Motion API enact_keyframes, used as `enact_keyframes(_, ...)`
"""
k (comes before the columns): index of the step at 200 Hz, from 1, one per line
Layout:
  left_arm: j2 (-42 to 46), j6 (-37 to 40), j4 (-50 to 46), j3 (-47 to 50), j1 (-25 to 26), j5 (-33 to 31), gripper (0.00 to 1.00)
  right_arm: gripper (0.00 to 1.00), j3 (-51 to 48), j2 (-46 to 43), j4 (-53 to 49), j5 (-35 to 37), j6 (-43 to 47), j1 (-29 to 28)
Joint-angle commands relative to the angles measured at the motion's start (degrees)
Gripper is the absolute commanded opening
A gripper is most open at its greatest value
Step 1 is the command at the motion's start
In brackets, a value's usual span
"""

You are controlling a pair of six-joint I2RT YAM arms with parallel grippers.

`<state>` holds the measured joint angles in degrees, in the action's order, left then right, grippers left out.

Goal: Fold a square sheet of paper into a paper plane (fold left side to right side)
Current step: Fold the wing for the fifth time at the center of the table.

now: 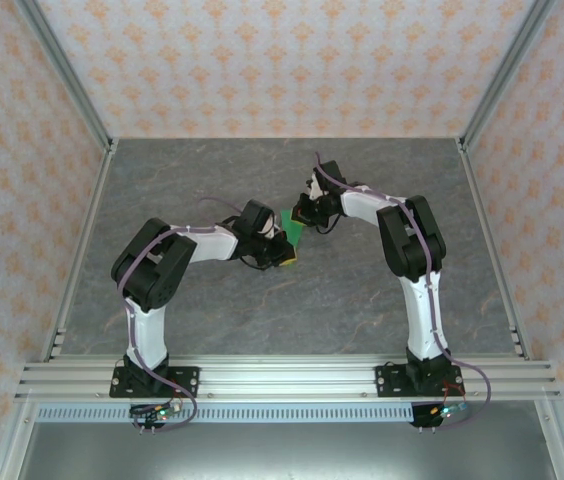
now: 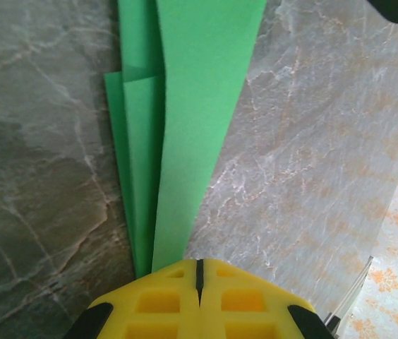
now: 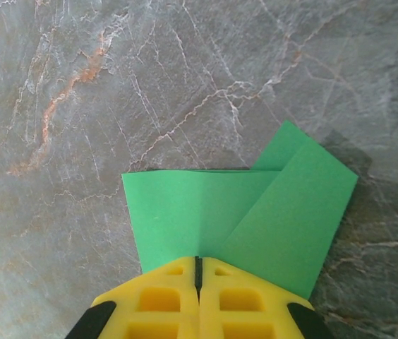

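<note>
Left claw and right claw — both pressing down on the green paper plane.
It lies flat under their shut tips at the middle of the desk — pulled two ways at once, the thin paper could be torn or a fold undone.

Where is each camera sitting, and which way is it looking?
Top external: up high behind the arms, looking down at the grey table; both arms show whole, meeting at the folded green paper.
Left wrist: on the left arm, looking past the yellow left tool, shut and pressing on the paper's narrow layers.
Right wrist: on the right arm, looking past the yellow right tool, shut and pressing on the paper's wider end.
Shared: all three show the same paper and marbled table.
</note>
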<state>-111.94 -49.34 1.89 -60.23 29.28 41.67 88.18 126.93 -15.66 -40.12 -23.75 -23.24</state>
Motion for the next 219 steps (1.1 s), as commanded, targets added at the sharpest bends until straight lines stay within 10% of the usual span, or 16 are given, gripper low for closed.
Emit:
enact_keyframes(1,-0.88,1.27,-1.80,0.17,0.52,-0.27,0.02,0.00,0.76,2.44,-4.50,3.56,1.32,0.02)
enact_keyframes(219,2.16,6.69,-11.66,3.85,1.36,2.22,0.00,0.00,4.34,4.93,-9.98,6.29,1.56,0.11)
